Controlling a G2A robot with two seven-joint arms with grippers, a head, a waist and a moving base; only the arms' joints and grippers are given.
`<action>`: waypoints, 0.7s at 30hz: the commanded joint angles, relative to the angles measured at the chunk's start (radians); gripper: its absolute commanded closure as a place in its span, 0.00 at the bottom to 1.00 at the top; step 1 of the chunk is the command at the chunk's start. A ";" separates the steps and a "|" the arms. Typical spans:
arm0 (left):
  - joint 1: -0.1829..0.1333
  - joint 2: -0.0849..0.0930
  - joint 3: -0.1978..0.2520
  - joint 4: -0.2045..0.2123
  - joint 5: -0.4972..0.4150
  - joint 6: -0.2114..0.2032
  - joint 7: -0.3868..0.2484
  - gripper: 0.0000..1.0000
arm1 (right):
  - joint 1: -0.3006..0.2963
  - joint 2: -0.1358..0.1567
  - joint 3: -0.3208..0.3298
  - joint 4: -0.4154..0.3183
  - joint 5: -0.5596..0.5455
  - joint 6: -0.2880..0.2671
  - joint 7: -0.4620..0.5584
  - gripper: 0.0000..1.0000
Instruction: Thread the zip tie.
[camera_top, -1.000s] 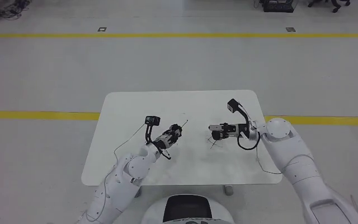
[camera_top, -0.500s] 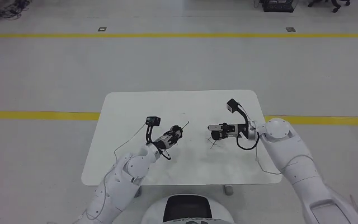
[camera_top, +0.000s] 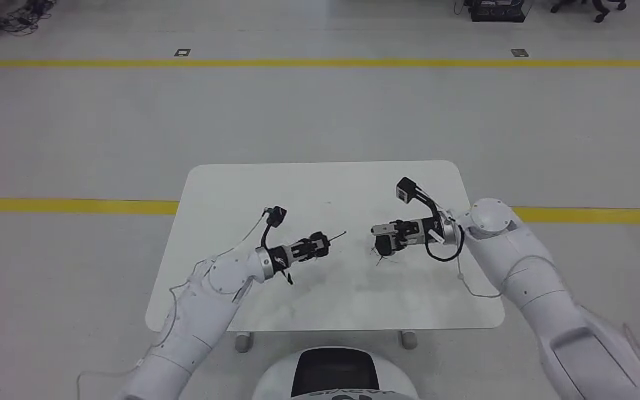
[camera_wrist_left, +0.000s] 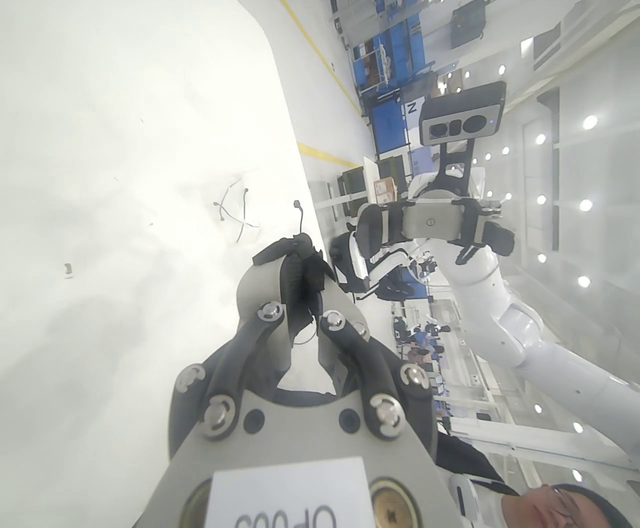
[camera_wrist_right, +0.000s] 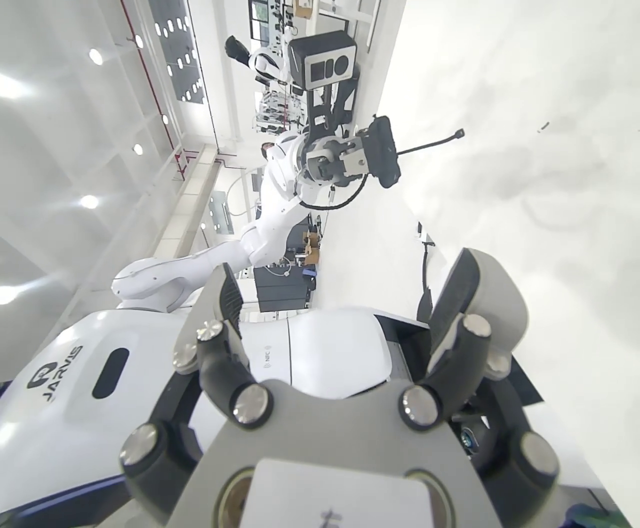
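- Top view: left gripper (camera_top: 321, 241) and right gripper (camera_top: 376, 230) face each other over mid tabletop (camera_top: 300, 190), with a gap between them. The zip tie (camera_top: 337, 237) reads only as a thin black line off the left gripper.
- Left wrist view adds: the left jaws are pressed together on the tie's strap, and a small knobbed end sticks out past the tips. A tangle of loose ties (camera_wrist_left: 234, 210) lies on the tabletop beyond, with a small dark scrap (camera_wrist_left: 68, 270) off alone.
- Right wrist view adds: the right jaws are spread wide with nothing between them.
- Tie's long axis runs roughly along the line between the grippers. The free end points at the right gripper, angled slightly toward the far edge, and stops short of it.
- Against one second ago: the tie angled more steeply toward the far edge. The left forearm has swung flatter across the tabletop, and the right gripper has edged slightly toward the left one.
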 joint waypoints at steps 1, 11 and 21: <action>-0.010 0.000 0.009 0.000 0.018 0.000 0.022 1.00 | 0.001 0.000 0.000 0.000 0.001 0.000 0.000 0.00; -0.015 0.000 0.011 0.019 -0.106 0.001 -0.041 1.00 | -0.022 0.000 -0.012 -0.020 0.035 0.000 0.000 0.00; -0.052 0.008 -0.013 0.083 -0.436 0.000 -0.363 1.00 | -0.021 0.037 -0.104 -0.018 0.174 0.000 0.000 0.00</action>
